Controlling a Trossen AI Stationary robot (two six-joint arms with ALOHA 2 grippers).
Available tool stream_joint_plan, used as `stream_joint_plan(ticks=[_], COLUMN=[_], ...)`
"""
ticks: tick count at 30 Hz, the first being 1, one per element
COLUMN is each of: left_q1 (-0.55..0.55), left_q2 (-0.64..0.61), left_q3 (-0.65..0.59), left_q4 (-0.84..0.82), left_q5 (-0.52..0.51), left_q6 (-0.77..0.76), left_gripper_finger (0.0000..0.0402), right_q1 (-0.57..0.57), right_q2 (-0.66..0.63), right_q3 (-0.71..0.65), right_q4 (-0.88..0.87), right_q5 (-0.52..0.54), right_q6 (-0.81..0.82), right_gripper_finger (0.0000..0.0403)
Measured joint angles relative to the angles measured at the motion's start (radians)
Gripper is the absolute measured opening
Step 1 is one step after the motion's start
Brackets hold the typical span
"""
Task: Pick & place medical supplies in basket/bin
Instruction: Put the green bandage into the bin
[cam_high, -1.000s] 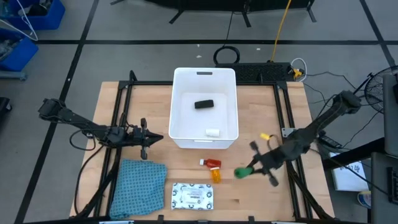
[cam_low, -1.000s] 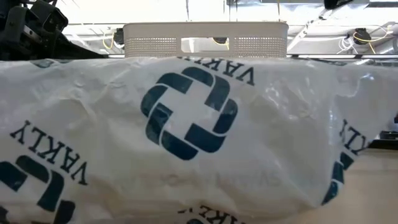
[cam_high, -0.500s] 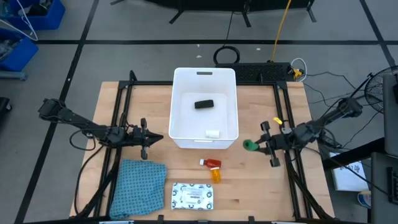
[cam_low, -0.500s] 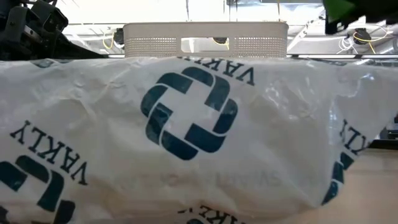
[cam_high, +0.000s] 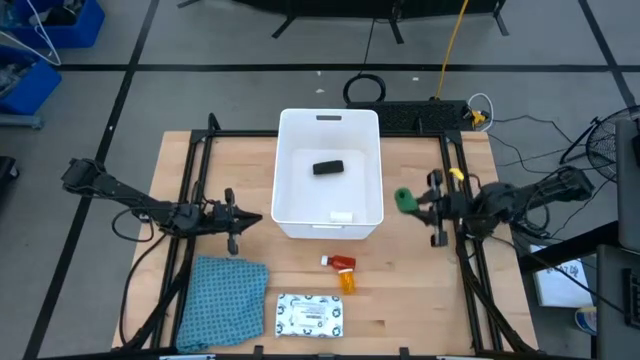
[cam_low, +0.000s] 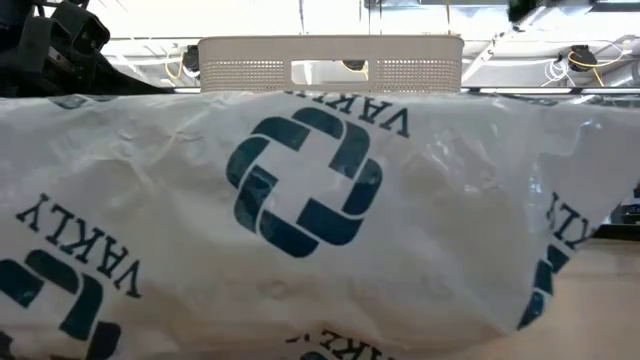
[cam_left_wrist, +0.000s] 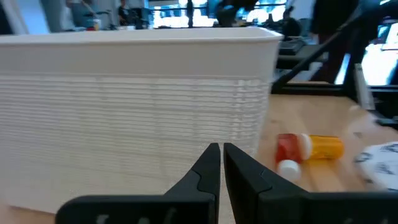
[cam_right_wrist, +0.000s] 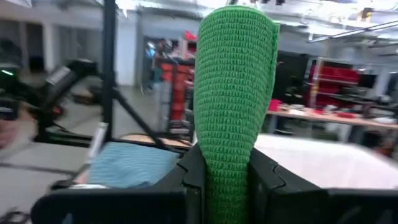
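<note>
The white tub (cam_high: 329, 122) stands at the table's middle with a black oblong (cam_high: 327, 167) and a small white piece (cam_high: 341, 215) inside. My right gripper (cam_high: 418, 201) is to the tub's right, raised, shut on the green oblong (cam_high: 404, 199), which fills the right wrist view (cam_right_wrist: 233, 99). Orange and red pieces (cam_high: 343, 270) lie in front of the tub, also seen as orange piece (cam_left_wrist: 311, 147). The white printed packet (cam_high: 310, 314) lies near the table's near edge and fills the low view (cam_low: 300, 210). My left gripper (cam_high: 258, 219), shut (cam_left_wrist: 219, 155), waits left of the tub. My right gripper pinches the green oblong between its two fingers (cam_right_wrist: 186, 171), at its lower part (cam_right_wrist: 227, 180); the roll stands up past the fingertips. The fingers come level from the table's right side. The oblong is lifted clear of the table.
A teal-blue cloth (cam_high: 222, 297) lies at the near left. Black frame rails (cam_high: 453, 180) run along the table's left and right sides. Bare wood lies right of the tub and near the front right. Cables (cam_high: 365, 88) sit beyond the far edge.
My right gripper has carried the green oblong up and toward the table's far edge, from near the orange pieces to beside the tub's right wall, turning level as it went. The left arm kept still.
</note>
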Motion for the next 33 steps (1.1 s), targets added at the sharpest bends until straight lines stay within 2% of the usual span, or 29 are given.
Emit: stream_joint_plan(ticks=[3, 10, 15, 20, 23, 33], left_q1=[0.000, 0.000, 0.000, 0.000, 0.000, 0.000], left_q2=[0.000, 0.000, 0.000, 0.000, 0.000, 0.000], left_q3=[0.000, 0.000, 0.000, 0.000, 0.000, 0.000], left_q4=[0.000, 0.001, 0.001, 0.001, 0.000, -0.002], left_q5=[-0.052, -0.096, -0.095, -0.095, -0.095, -0.093], left_q6=[0.006, 0.055, 0.055, 0.054, 0.050, 0.020], left_gripper_finger=[0.0026, 0.0026, 0.0026, 0.0026, 0.0026, 0.0026], right_q1=[-0.097, -0.378, -0.549, -0.636, -0.656, -0.683], right_q2=[0.109, 0.407, 0.658, 0.871, 0.964, 1.192], right_q3=[0.191, 0.551, 0.723, 0.803, 0.813, 0.813], right_q4=[-0.157, -0.385, -0.536, -0.550, -0.547, -0.544], right_q5=[-0.009, -0.254, -0.377, -0.521, -0.551, -0.553], right_q6=[-0.035, -0.027, -0.052, -0.096, -0.125, -0.170], right_gripper_finger=[0.0047, 0.0047, 0.0047, 0.0047, 0.0047, 0.0047])
